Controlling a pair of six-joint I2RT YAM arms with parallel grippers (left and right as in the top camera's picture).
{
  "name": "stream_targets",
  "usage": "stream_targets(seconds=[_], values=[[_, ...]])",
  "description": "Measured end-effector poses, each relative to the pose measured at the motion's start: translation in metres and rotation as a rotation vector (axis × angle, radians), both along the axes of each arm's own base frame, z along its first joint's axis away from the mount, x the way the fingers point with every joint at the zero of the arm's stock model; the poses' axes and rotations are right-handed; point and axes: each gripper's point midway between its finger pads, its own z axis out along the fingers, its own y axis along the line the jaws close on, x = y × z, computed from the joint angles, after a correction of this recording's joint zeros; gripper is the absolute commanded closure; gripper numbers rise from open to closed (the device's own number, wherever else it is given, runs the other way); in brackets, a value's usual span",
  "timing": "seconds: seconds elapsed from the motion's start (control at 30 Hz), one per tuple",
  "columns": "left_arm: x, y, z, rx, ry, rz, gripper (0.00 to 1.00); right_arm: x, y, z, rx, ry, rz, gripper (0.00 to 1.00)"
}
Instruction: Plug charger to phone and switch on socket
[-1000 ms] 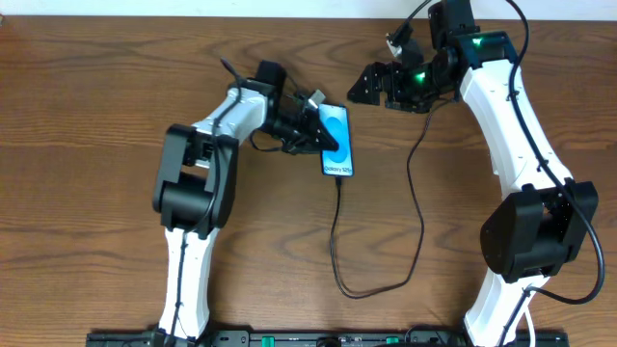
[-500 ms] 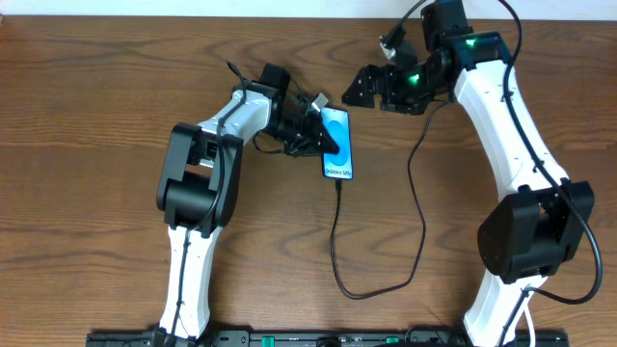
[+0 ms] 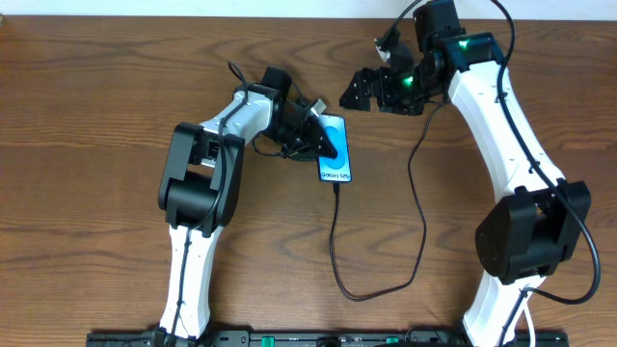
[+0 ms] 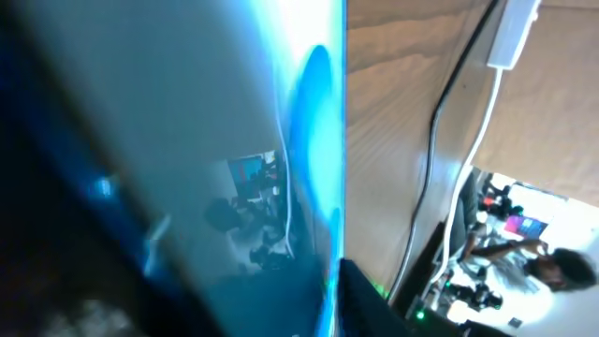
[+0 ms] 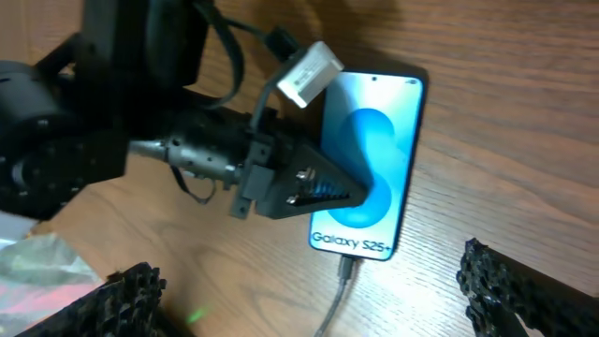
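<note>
The phone [image 3: 336,154] lies flat mid-table with its blue screen up, and it also shows in the right wrist view [image 5: 379,140]. The charger [image 3: 333,241] is a thin black cable. Its tip [image 5: 347,271] sits in the phone's bottom edge. My left gripper [image 3: 320,137] reaches over the phone's left side, one black finger [image 5: 318,192] across the screen. In the left wrist view the screen [image 4: 234,140] fills the left half of the picture and a dark finger [image 4: 370,304] stands at its edge. How wide those jaws stand is unclear. My right gripper [image 3: 369,96] hovers open above and right of the phone. A white block [image 4: 515,33] with a thick white cord may be the socket.
The black cable [image 3: 415,164] loops toward the table's near edge [image 3: 371,292], then runs up under the right arm. Both arm bases stand at the near edge. Bare wood lies left of the left arm.
The phone and my left gripper have shifted slightly toward the near edge. My right gripper has drifted a little left and stays open.
</note>
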Motion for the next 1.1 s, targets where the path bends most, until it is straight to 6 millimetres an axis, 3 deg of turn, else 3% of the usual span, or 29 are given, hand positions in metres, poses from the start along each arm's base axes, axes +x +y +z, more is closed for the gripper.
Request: stream_targets(seconds=[0.23, 0.3, 0.33, 0.67, 0.73, 0.8, 1.0, 1.1], values=[[0.001, -0.001, 0.005, 0.013, -0.011, -0.005, 0.52, 0.001, -0.019, -0.012, -0.123, 0.010, -0.047, 0.01], [0.001, 0.000, 0.005, 0.037, -0.016, -0.006, 0.39, 0.001, -0.027, -0.017, -0.167, 0.020, -0.073, 0.01], [0.001, 0.001, 0.006, 0.046, -0.018, -0.006, 0.37, 0.001, -0.030, -0.018, -0.184, 0.024, -0.085, 0.01], [0.007, 0.017, 0.007, 0.187, -0.068, 0.003, 0.34, 0.007, -0.072, -0.030, -0.403, 0.022, -0.228, 0.01], [0.009, 0.022, 0.006, 0.225, -0.084, 0.006, 0.23, 0.009, -0.078, -0.031, -0.428, 0.019, -0.246, 0.01], [0.012, 0.027, 0.007, 0.262, -0.104, 0.007, 0.18, 0.011, -0.086, -0.031, -0.454, 0.016, -0.265, 0.01], [0.020, 0.037, 0.008, 0.338, -0.145, 0.021, 0.15, 0.008, -0.113, -0.034, -0.513, 0.044, -0.312, 0.01], [0.025, 0.054, 0.008, 0.400, -0.148, 0.042, 0.15, 0.008, -0.134, -0.034, -0.524, 0.065, -0.355, 0.01]])
